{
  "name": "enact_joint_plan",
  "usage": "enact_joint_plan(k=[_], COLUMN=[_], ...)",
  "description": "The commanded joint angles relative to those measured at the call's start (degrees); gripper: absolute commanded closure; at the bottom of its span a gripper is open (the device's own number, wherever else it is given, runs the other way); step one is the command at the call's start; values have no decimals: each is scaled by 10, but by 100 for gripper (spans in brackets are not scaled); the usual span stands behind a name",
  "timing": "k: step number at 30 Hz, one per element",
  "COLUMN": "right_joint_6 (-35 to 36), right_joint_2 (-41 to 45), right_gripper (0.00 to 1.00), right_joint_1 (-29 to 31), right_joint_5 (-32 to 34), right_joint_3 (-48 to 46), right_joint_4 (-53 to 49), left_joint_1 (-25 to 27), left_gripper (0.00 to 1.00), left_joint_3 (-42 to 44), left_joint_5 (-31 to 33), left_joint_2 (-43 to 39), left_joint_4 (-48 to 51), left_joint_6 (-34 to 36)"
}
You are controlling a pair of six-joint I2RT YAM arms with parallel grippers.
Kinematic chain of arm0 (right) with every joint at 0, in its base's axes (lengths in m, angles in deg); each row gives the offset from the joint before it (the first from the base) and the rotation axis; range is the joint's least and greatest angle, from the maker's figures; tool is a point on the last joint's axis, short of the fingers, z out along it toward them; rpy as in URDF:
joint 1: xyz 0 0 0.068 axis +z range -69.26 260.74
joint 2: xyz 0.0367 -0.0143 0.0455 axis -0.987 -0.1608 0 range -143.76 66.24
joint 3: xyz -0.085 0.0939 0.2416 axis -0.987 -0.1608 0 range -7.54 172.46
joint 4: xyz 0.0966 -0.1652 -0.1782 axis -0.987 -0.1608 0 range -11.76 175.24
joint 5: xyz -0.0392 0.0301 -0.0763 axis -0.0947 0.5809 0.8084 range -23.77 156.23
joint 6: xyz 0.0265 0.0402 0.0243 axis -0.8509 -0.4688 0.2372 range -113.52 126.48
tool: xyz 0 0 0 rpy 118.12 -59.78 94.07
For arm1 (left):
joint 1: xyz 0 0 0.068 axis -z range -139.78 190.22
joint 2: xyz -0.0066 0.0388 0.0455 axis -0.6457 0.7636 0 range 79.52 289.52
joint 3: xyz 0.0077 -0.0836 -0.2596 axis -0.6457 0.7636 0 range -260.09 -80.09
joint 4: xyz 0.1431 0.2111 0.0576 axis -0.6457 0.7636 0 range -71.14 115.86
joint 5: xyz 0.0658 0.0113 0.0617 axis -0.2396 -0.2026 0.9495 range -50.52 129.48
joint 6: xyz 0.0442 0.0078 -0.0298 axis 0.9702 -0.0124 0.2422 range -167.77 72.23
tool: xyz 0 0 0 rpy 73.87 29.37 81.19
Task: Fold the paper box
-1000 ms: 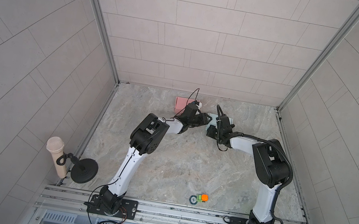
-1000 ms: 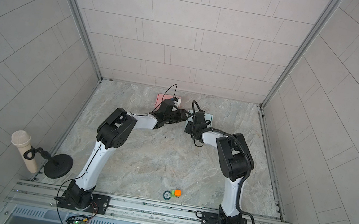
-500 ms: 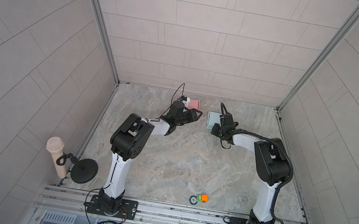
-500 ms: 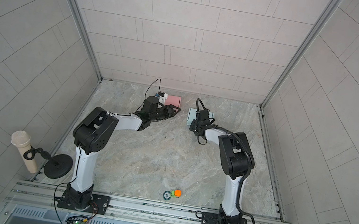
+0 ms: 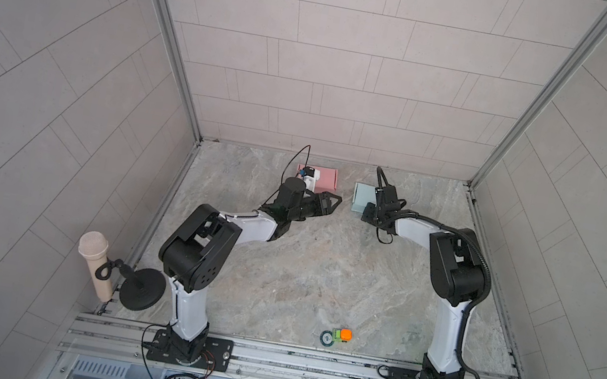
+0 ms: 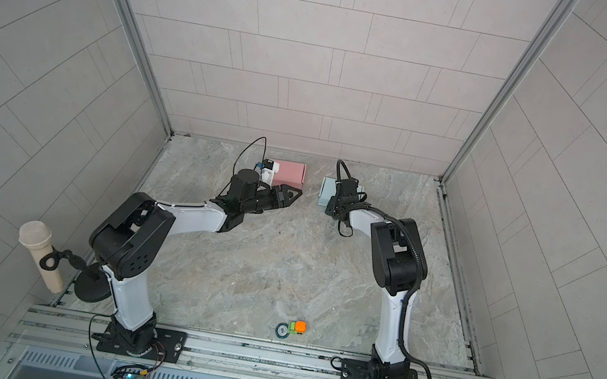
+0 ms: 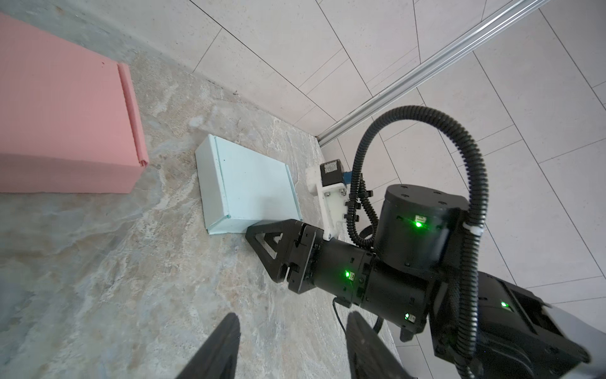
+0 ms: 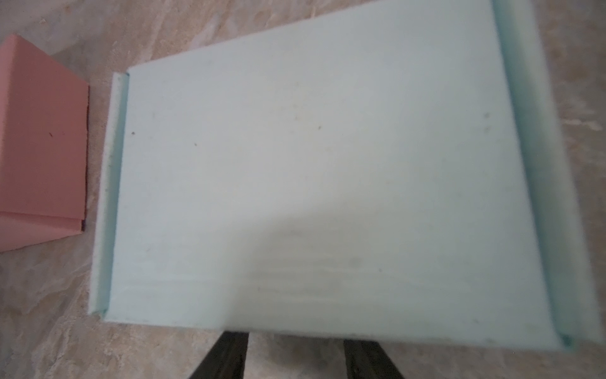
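Pale blue paper box (image 8: 311, 180) fills my right wrist view: a flat, shallow rectangle lying closed on the marbled tabletop (image 5: 299, 274), with a narrow folded strip along each short end and a few dark specks on its top face. It sits towards the back of the tabletop, right of centre in both top views (image 5: 361, 198) (image 6: 326, 194).

Pink paper box (image 7: 62, 121) is just beside it with a strip of bare stone between them. It stands taller, with a folded lip running along the edge that faces the blue one.

My right claw (image 8: 296, 339) is down at the blue box's near edge, fingers spread with tabletop showing between them. The box edge covers their tips, so I can't say whether they are under it or only against it. From the left wrist, one right finger (image 7: 262, 236) touches the box's near wall.

My left claw (image 7: 294, 318) hangs spread over bare stone, nothing in it, pointing towards both boxes.

In the top views my left wrist camera mount covers the pink box's (image 5: 327, 178) left end, and my right wrist hides much of the blue one.
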Motion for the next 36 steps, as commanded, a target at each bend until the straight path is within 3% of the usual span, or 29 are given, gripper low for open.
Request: enact_joint_plan(k=[1, 15, 36], right_joint_6=[10, 37, 52], right_joint_2=[-19, -40, -51], right_gripper=[50, 49, 49], right_joint_1=[-8, -20, -61], right_joint_5=[19, 54, 63], right_joint_3=[24, 80, 114], right_joint_4=[-26, -66, -89], left_joint_1=[23, 37, 44], left_gripper=[41, 37, 36], left_joint_3=[23, 95, 108], left_joint_5=[4, 35, 43], left_joint_2=[-40, -138, -157], left_joint_4=[17, 104, 115], left_joint_6=[31, 91, 97])
